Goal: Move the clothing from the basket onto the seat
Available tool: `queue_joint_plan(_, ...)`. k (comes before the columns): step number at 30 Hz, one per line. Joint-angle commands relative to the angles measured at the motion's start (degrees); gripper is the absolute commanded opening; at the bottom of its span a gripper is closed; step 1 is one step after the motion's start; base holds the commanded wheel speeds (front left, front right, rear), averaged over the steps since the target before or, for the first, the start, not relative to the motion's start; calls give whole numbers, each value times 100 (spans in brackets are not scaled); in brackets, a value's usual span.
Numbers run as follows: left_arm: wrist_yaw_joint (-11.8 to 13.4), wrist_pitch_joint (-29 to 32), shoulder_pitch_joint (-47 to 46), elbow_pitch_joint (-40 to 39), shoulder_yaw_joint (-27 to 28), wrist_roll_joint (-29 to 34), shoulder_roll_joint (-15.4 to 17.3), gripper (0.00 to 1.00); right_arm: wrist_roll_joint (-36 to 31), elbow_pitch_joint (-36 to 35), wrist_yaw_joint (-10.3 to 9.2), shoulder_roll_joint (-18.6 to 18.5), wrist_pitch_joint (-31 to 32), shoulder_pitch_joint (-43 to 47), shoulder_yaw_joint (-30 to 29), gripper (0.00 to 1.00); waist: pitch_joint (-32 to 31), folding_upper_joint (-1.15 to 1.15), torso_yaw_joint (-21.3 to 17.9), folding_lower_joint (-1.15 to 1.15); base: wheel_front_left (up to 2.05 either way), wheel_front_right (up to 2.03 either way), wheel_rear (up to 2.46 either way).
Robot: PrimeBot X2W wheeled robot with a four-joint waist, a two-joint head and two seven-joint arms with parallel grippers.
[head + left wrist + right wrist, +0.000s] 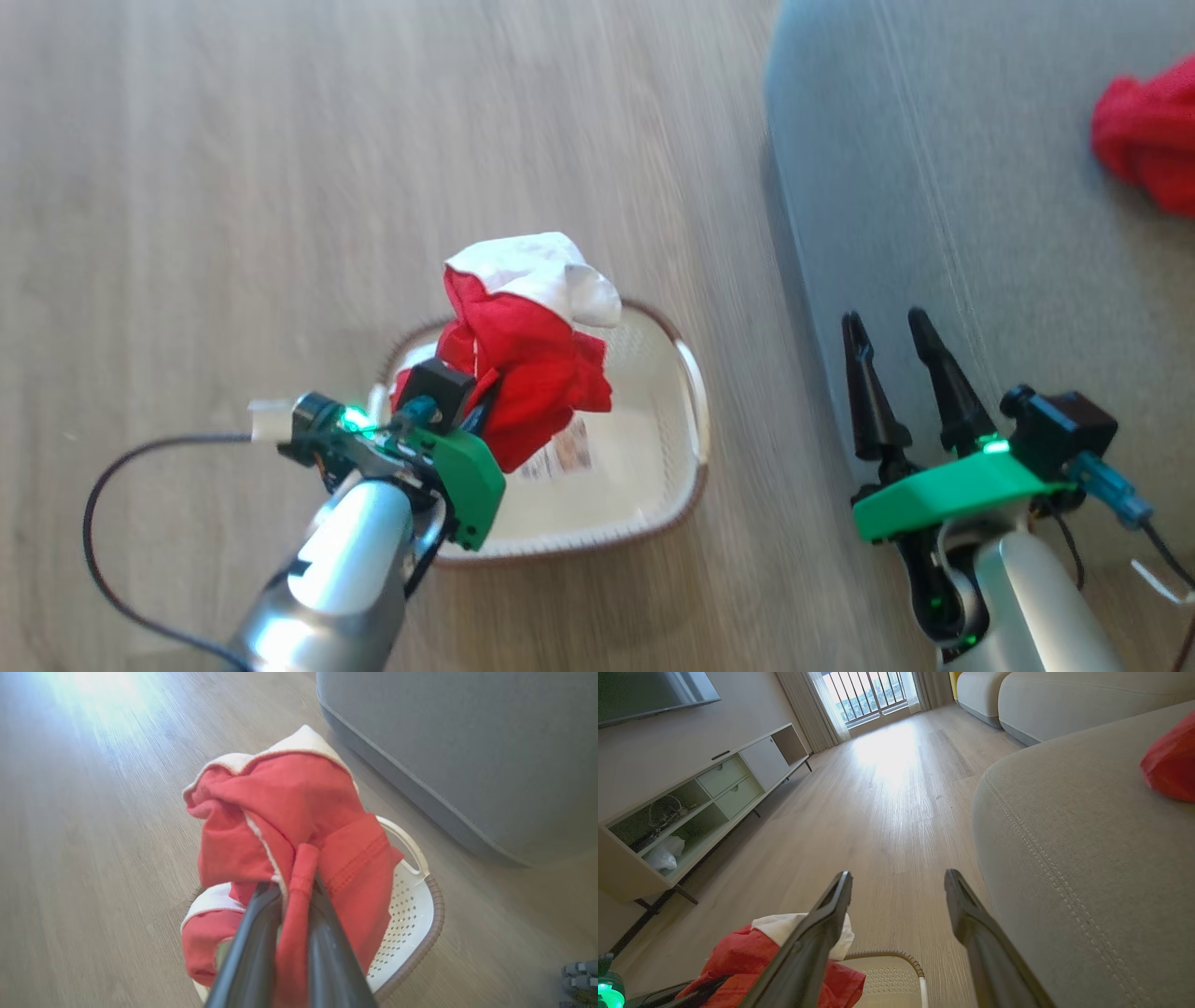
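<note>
Pale wood-plank floor [233, 187] all round, glare patch near far end. Low cream media cabinet [752, 760] along wall, open shelves, white bag [663, 856] on lower one. Dark screen [644, 690] above. Barred window [866, 693], curtains [803, 714] beside. Pale sofa [1064, 700] far right.

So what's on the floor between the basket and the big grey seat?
Nothing. Just a strip of bare wooden floor separates the basket from the seat; they do not touch. The head view shows it, and the left wrist view too.
</note>
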Motion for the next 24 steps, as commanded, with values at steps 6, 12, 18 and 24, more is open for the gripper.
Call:
queue_joint_plan(6,208,-78,625,-1996,596,-149,111,0,66,-64,-1,-16,-52,244,101,100,-1132,0,584,1,0,0,0)
queue_joint_plan(12,280,-78,1374,-4021,1073,-63,122,0,64,-47,-1,-16,-52,546,83,100,-1596,0,727,1,0,0,0)
queue_joint_plan(18,267,-78,1718,-5734,1387,-50,83,0,75,-164,-1,-16,-52,711,50,100,-1774,0,793,1,0,0,0)
queue_joint_plan(24,395,-78,1784,-6855,1431,-230,73,0,103,-258,-1,-16,-52,859,-57,100,-1879,0,850,1,0,0,0)
